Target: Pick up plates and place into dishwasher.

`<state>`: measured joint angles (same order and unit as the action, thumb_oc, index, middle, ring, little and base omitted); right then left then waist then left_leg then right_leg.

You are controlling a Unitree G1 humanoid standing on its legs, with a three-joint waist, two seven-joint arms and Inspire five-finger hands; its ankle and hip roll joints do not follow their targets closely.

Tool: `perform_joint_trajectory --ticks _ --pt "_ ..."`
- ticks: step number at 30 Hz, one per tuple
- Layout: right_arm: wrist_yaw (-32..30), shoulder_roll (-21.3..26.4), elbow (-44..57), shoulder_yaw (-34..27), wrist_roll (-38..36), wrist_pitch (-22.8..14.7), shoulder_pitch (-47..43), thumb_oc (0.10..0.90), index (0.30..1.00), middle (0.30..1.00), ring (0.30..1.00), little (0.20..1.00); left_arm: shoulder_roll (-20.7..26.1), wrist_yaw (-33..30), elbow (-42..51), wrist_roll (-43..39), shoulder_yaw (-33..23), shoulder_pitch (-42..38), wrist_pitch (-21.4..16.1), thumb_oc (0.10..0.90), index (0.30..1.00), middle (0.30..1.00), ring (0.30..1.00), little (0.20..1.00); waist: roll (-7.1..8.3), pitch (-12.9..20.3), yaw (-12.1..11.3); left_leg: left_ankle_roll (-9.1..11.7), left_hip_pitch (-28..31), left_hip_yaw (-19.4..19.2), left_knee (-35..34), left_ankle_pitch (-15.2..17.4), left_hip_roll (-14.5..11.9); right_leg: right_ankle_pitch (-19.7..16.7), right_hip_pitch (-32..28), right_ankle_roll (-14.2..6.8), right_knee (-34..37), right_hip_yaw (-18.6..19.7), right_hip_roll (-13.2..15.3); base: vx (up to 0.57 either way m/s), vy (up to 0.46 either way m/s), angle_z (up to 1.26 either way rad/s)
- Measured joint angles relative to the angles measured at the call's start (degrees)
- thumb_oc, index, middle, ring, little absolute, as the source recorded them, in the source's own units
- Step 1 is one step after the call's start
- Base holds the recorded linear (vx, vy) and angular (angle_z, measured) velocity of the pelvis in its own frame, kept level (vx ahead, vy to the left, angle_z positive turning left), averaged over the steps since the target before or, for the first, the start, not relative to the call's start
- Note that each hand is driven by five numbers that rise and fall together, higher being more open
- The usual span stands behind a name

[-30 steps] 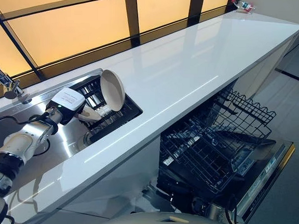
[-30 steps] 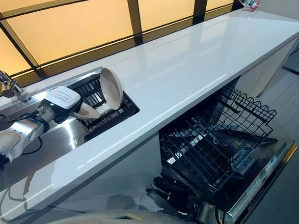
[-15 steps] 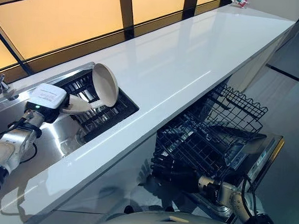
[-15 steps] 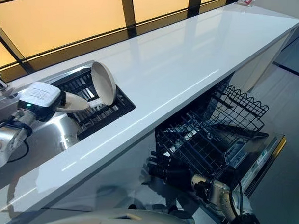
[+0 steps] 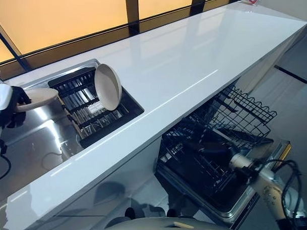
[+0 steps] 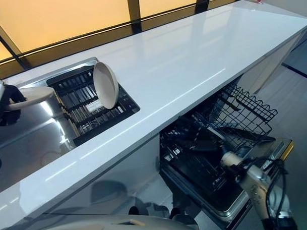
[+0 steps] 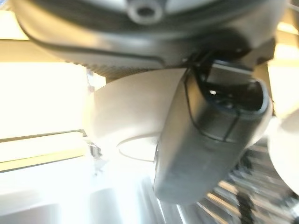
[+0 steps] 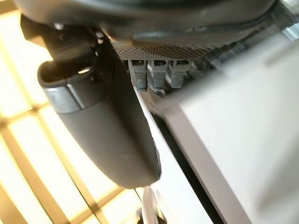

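Cream-coloured and round, a shallow ceramic plate [image 5: 39,97] is sitting in the robot's left hand [image 5: 11,106], at the far left of the head views above the stainless steel sink basin [image 5: 36,146]. In the left wrist view the hand's thumb is pressing across the plate's pale underside [image 7: 135,121], so the hand is gripping the plate by its rim. A second cream round plate [image 5: 107,86] is standing on edge, tilted, in the black slotted dish rack [image 5: 93,110] that is resting in the sink's right half, beside the glossy white countertop [image 5: 195,61]. Below the countertop's front edge, the dishwasher is standing open with its black wire lower rack [image 5: 218,142] pulled out over the lowered door [image 5: 265,172]. The right hand [image 5: 209,148] is reaching in over that wire rack, well apart from both plates. In the right wrist view its thumb [image 8: 100,121] is lying straight and its fingers [image 8: 154,72] are showing only as short stubs, with nothing in its grasp.
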<state>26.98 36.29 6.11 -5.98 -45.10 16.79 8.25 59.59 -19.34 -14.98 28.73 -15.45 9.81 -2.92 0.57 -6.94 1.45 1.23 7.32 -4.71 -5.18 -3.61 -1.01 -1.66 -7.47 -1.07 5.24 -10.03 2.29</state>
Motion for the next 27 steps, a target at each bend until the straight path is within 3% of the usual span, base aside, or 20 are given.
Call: perform_joint_trajectory --ticks 4,7,10,17,20,27 --pt "-6.74 -0.12 3.28 -3.68 6.62 -8.02 0.06 0.8 0.9 0.9 0.9 0.9 -3.97 -2.46 6.28 -3.8 -5.34 1.8 -2.08 0.1 0.3 0.3 0.3 0.2 -0.11 -0.09 -0.79 -0.04 -0.06 0.03 -0.12 0.08 0.05 0.19 0.11 -0.27 0.0 0.06 0.08 0.0 0.0 0.0" --pt "-12.28 -1.34 5.69 -5.91 13.95 -15.5 -0.31 0.8 0.9 0.9 0.9 0.9 -6.3 -4.04 11.67 -5.15 -5.74 1.79 -4.98 0.1 0.3 0.3 0.3 0.2 -0.14 -0.1 -1.17 -0.05 -0.14 0.1 -0.03 0.09 0.05 0.18 0.11 -0.26 0.0 0.07 0.06 0.0 0.0 0.0" --pt "-15.79 -1.35 7.98 -6.65 22.06 -20.38 -0.84 0.8 0.9 0.9 0.9 0.9 -9.95 -4.04 17.2 -5.16 -5.67 1.24 -7.76 0.1 0.3 0.3 0.3 0.2 -0.21 -0.13 -1.06 -0.06 -0.23 0.42 0.03 0.09 0.09 0.02 0.13 -0.02 -0.01 0.09 0.04 0.0 0.0 0.0" --pt "-19.04 -1.12 11.14 -6.48 34.9 -25.92 -4.99 0.8 0.9 0.9 0.9 0.9 -13.15 -0.59 24.52 -9.79 -3.24 -4.61 -14.26 0.1 0.3 0.3 0.3 0.2 -0.34 -0.12 -0.77 -0.06 -0.55 0.74 0.05 0.07 0.08 0.02 0.2 -0.01 -0.02 -0.14 0.01 0.0 -0.001 0.0" --pt "-19.58 0.04 11.92 -5.48 38.58 -27.06 -7.2 0.8 0.9 0.9 0.9 0.9 -13.19 6.15 26.65 -13.92 -0.27 -8.36 -16.15 0.1 0.3 0.3 0.3 0.2 -0.6 -0.09 -1.29 -0.08 -0.63 1.01 0.06 0.04 0.13 0.02 0.17 -0.01 -0.02 -0.24 0.02 -0.02 -0.01 0.04" --pt "-19.69 3.31 12.18 1.34 42.65 -28.8 -14.98 0.8 0.9 0.9 0.9 0.9 -13.25 23.05 29.57 -25.29 8.14 -13.97 -16.01 0.1 0.3 0.3 0.3 0.2 -1.35 -0.47 -1.38 -0.05 -0.98 1.92 0.07 -0.21 0.17 0.03 0.12 -0.02 -0.02 -0.74 0.01 -0.01 -0.01 0.06"
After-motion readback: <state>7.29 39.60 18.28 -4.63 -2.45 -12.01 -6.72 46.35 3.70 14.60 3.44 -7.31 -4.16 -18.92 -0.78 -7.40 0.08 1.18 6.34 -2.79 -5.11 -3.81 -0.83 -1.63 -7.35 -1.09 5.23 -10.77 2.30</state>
